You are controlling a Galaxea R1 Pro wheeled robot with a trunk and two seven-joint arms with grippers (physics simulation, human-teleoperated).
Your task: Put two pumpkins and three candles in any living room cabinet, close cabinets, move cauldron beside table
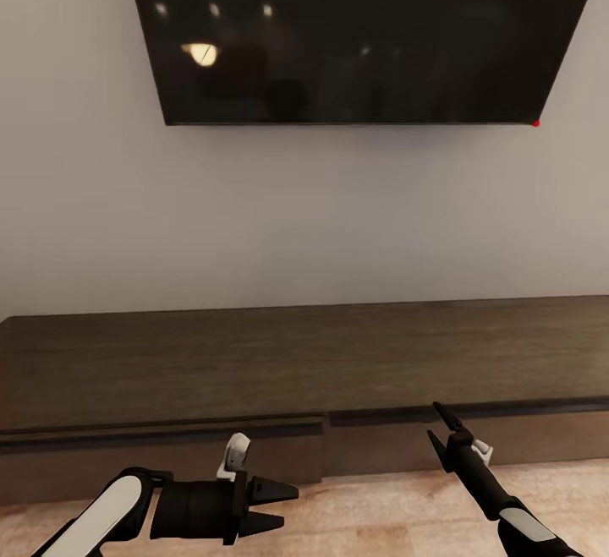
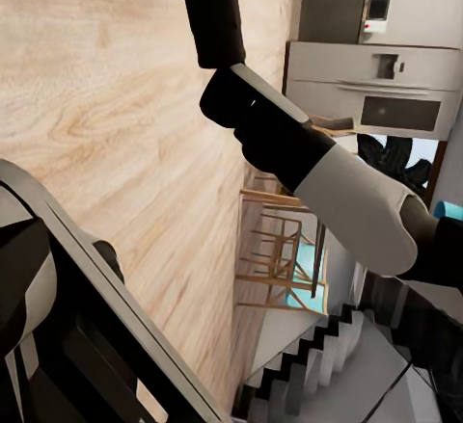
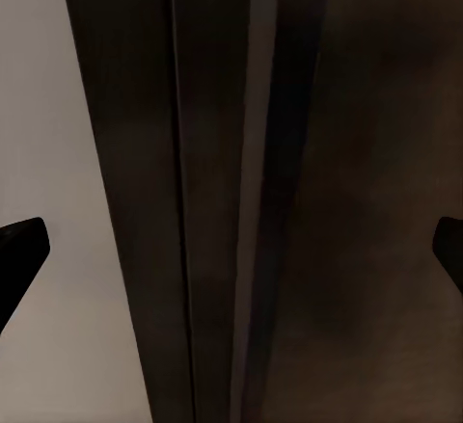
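Observation:
The long, low dark-brown cabinet (image 1: 304, 363) runs across the head view under a wall screen. Its left front panel (image 1: 169, 451) stands a little further out than the right one. My right gripper (image 1: 438, 426) is open and points up at the cabinet's front top edge, just right of the seam between the panels. In the right wrist view its fingertips (image 3: 24, 240) sit far apart, with the cabinet edge (image 3: 338, 201) close ahead. My left gripper (image 1: 281, 506) is open and empty, low over the floor before the left panel, pointing right. The pumpkins, candles, cauldron and grey table are out of view.
A big black screen (image 1: 355, 33) hangs on the pale wall above the cabinet. Light wood floor (image 1: 381, 515) lies in front of it. The left wrist view looks past my right arm (image 2: 328, 163) to wooden chairs (image 2: 280, 250), stairs (image 2: 328, 365) and a kitchen appliance (image 2: 376, 86).

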